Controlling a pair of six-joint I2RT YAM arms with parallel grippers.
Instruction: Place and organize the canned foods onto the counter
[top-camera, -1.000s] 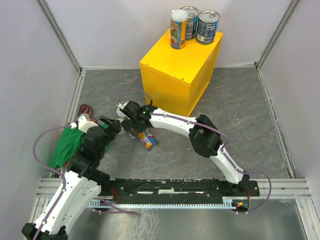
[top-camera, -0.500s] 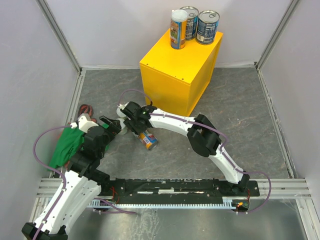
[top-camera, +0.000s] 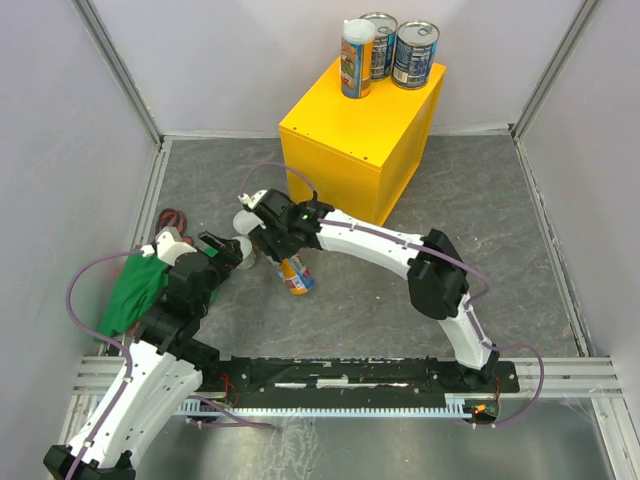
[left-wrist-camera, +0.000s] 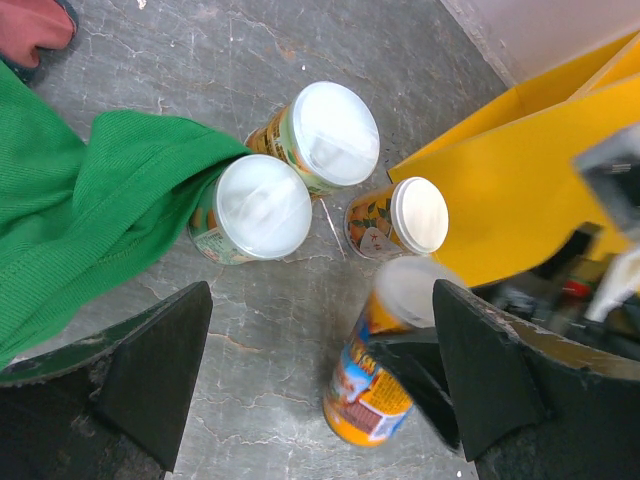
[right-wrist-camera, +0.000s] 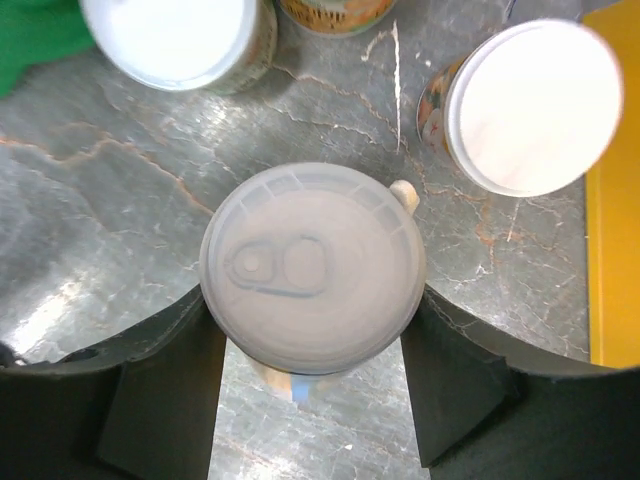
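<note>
My right gripper (right-wrist-camera: 312, 305) is shut on a tall slim orange-and-blue can (right-wrist-camera: 312, 268), one finger pressed against each side just below its grey pull-tab lid. From above, that can (top-camera: 294, 276) leans off the grey floor under the right gripper (top-camera: 283, 256), in front of the yellow counter (top-camera: 350, 150). Three small pale-lidded cans (left-wrist-camera: 262, 208) (left-wrist-camera: 330, 135) (left-wrist-camera: 405, 215) stand on the floor beside it. My left gripper (left-wrist-camera: 320, 390) hangs open just left of them, holding nothing. On the counter stand a tall slim can (top-camera: 356, 58) and two blue-labelled cans (top-camera: 380, 45) (top-camera: 415, 55).
A green cloth (top-camera: 135, 290) lies at the left, touching one small can and partly under the left arm. A reddish item (top-camera: 172, 218) lies behind the cloth. Grey walls enclose the floor on three sides. The counter stands close to the right of the small cans.
The right gripper has closed on the tall slim can, which lay on the floor, and raised its lid end so it now leans. The left arm has not moved.
</note>
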